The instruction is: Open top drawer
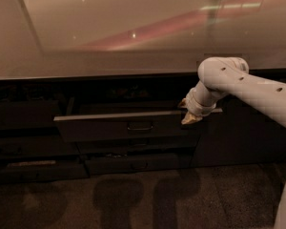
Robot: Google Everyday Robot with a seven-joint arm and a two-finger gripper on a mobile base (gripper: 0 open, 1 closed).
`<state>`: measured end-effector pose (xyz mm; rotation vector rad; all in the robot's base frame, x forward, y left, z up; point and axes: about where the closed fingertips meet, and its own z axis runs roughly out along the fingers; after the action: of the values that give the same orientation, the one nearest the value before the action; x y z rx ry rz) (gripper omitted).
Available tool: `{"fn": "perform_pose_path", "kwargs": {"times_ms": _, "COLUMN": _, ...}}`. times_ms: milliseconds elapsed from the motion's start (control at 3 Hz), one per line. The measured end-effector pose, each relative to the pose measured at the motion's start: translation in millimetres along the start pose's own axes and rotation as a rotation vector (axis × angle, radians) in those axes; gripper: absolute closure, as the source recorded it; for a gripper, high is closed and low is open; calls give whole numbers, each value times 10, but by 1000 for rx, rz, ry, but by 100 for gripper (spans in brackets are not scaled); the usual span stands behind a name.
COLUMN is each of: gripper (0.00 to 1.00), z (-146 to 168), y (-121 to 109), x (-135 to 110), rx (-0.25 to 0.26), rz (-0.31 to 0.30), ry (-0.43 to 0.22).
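Observation:
The top drawer [109, 128] is a wide dark grey flat front with a small loop handle [140, 126] at its centre and a lighter top rim. It stands pulled out from the cabinet under the counter. My gripper [187, 112] is at the end of the white arm [238, 82], at the drawer's right end, level with the top rim. The fingertips point down and to the left, by the rim.
A pale glossy countertop [133, 37] overhangs the drawers. Narrower drawer fronts [138, 163] sit below the top drawer and at the left [28, 149]. A plain dark cabinet door [243, 137] is at the right. Dark carpet floor [133, 199] lies in front.

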<state>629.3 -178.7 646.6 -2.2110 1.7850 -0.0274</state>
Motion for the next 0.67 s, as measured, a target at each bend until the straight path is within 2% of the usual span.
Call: {"fn": "perform_pose_path", "kwargs": {"times_ms": 667, "gripper": 100, "z": 31, "y": 69, "x": -43, "rx": -3, "rz": -6, "ry": -10}}
